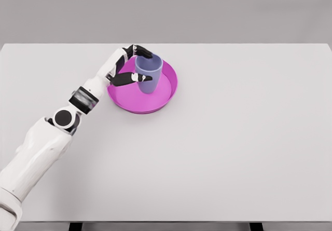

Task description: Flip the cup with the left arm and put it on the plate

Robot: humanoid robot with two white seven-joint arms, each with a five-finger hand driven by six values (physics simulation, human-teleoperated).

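Left arm (36, 153) nearest cam, reaching up to cup on plate; job looks nearly done.

Arm enters at 7 o'clock of the view and runs diag. toward 12; the left hand (136, 65) sits at the plate's 10 o'clock edge. Fingers (144, 52) curl round the far side of the pale blue cup (149, 75), thumb (140, 78) across its near side, so the hand is closed on the cup w/ a narrow wrap. Cup stands mouth-up, approx. upright, inside the magenta plate (167, 95), a bit toward 1 o'clock of its centre; can't tell if its base is fully down or just above the plate. White bench (238, 137) carries the plate. Judged: flip done, placement as good as done; left = let go and pull the hand clear w/o tipping the cup. Right arm not in shot.
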